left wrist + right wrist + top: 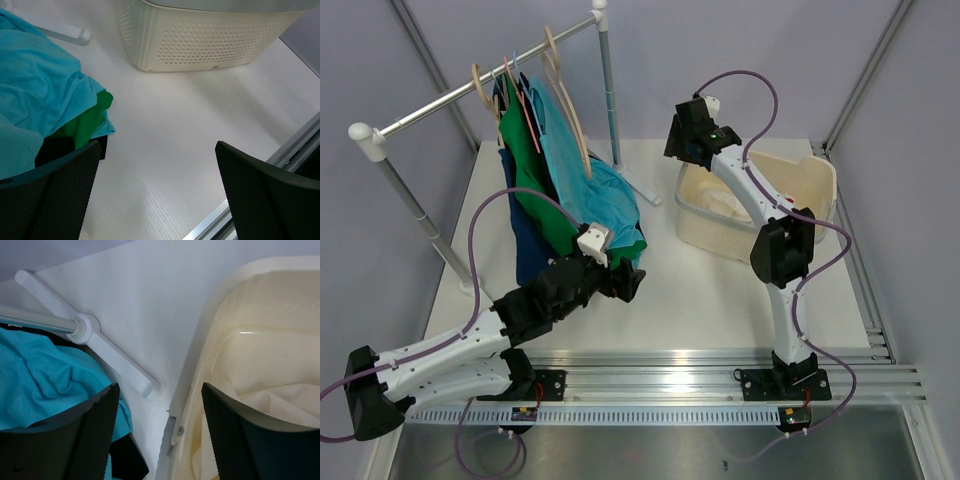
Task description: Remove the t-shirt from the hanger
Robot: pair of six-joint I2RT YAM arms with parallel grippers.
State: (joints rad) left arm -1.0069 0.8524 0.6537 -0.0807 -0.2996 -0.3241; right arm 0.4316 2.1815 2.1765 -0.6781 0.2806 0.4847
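The white t-shirt (725, 205) lies crumpled inside the cream basket (820, 175); in the right wrist view the t-shirt (280, 400) shows as pale folds, its print hidden. A pale wooden hanger (570, 105) hangs on the rail with its curved arm bare. My right gripper (682, 140) hovers over the basket's left rim (210, 325); the right gripper (160, 390) is open and holds nothing. My left gripper (630, 283) hovers well above the table by the hanging shirts' hems; the left gripper (157, 150) is wide open and empty.
The metal rail (470, 95) carries a light blue shirt (590, 180), a green shirt (535, 190) and a dark blue garment (525, 250), with another wooden hanger (480, 88) and thin pink ones. The rack's white foot (100, 345) lies between shirts and basket.
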